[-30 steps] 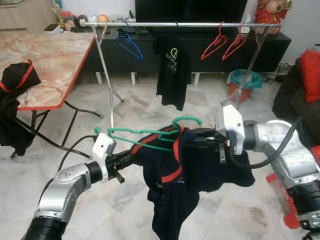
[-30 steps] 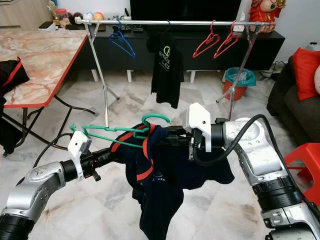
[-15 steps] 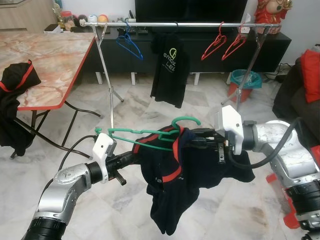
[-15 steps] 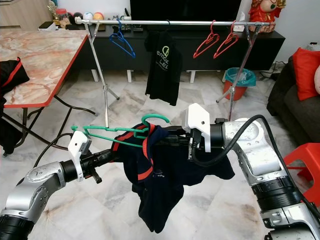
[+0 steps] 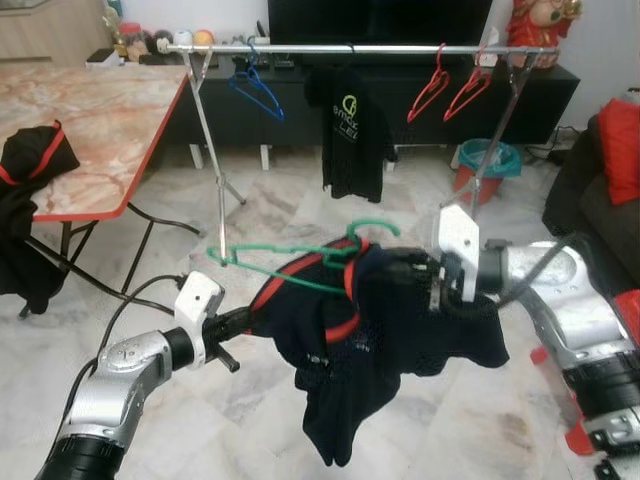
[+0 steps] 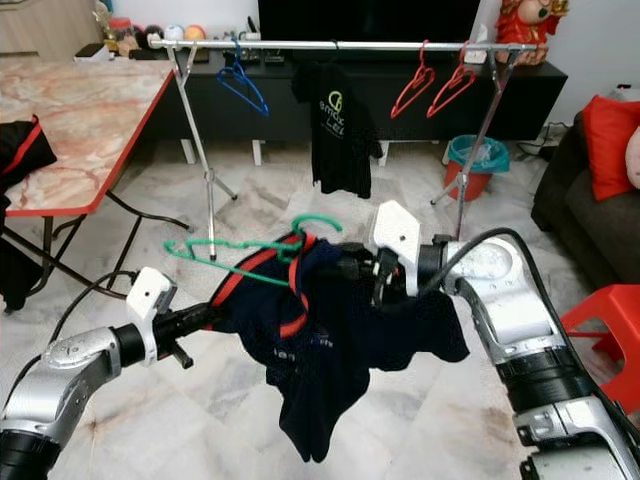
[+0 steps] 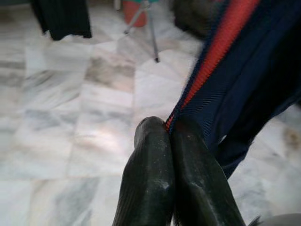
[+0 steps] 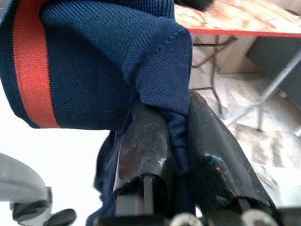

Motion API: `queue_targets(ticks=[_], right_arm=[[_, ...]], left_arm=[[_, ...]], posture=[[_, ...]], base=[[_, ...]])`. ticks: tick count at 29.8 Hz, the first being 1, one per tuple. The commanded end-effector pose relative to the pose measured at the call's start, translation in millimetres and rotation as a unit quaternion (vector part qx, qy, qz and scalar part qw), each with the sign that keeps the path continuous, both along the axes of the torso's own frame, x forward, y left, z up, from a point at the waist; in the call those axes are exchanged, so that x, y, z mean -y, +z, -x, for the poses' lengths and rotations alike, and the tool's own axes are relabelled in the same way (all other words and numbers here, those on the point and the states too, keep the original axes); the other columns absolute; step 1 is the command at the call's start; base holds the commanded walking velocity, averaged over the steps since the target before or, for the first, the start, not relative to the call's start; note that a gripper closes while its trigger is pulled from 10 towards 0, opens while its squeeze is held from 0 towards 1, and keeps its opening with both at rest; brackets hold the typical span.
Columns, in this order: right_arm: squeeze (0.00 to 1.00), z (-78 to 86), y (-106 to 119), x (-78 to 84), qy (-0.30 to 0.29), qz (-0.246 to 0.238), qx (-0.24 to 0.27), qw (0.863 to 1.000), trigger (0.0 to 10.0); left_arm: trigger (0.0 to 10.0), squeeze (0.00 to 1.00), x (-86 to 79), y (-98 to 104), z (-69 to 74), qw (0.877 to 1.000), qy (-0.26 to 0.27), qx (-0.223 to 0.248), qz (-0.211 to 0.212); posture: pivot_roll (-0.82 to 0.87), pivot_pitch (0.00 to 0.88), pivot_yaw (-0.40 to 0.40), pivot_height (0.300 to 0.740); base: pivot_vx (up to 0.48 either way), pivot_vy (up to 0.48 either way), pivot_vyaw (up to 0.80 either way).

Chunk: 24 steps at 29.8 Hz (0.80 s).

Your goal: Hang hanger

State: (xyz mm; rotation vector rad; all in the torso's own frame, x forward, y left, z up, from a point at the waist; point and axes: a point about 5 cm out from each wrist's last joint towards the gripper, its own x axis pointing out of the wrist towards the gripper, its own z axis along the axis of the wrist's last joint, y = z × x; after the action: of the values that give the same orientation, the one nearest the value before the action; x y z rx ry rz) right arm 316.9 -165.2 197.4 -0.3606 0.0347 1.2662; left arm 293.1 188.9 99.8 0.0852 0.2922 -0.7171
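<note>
Both head views look forward and down from above the arms, sharing the clothes rail (image 5: 350, 47), desk (image 5: 80, 120) and marble floor (image 6: 420, 420). Each wrist view looks closely along its own fingers into navy cloth (image 8: 108, 61).

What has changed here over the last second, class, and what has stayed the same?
The green hanger has tilted and swung toward the right gripper, its free end rising away from the left gripper. The navy shirt was drawn out wider. Both jaws stayed clamped on the shirt; the clothes rail is unchanged, but the black shirt hanging on it has swung.
</note>
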Motion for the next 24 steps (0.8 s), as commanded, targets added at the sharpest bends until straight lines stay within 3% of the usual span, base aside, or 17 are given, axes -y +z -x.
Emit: queue_targets(ticks=[1,10,16,22,24], right_arm=[[0.0,8.4,16,10.9,0.023,-0.009,0.027,0.999,10.0],[0.0,24.5,13,23.2,0.087,0.003,-0.01,0.996,10.0],[0.0,29.4,2,42.9,0.091,0.12,-0.022,0.988,10.0],[0.0,31.5,-1,48.2,0.097,0.165,-0.026,0.981,10.0],[0.0,31.9,-5,51.3,0.096,0.199,-0.028,0.975,10.0]], left_arm=[[10.0,0.0,-18.6,-9,1.3,0.998,0.04,-0.02,-0.035],[10.0,0.0,-23.9,-13,-0.9,0.997,0.059,-0.019,-0.053],[10.0,0.0,-27.2,-15,-2.8,0.995,0.072,-0.02,-0.064],[10.0,0.0,-28.9,-16,-3.9,0.994,0.081,-0.019,-0.069],[10.0,0.0,-29.0,-16,-5.1,0.994,0.086,-0.016,-0.072]], posture=[[-0.06,0.0,-0.021,0.74],[-0.07,0.0,-0.02,0.74],[-0.07,0.0,-0.019,0.74],[-0.07,0.0,-0.018,0.74],[-0.07,0.0,-0.018,0.74]], base=[[0.0,0.0,0.0],[0.0,0.0,0.0],[0.0,0.0,0.0],[0.0,0.0,0.0],[0.0,0.0,0.0]])
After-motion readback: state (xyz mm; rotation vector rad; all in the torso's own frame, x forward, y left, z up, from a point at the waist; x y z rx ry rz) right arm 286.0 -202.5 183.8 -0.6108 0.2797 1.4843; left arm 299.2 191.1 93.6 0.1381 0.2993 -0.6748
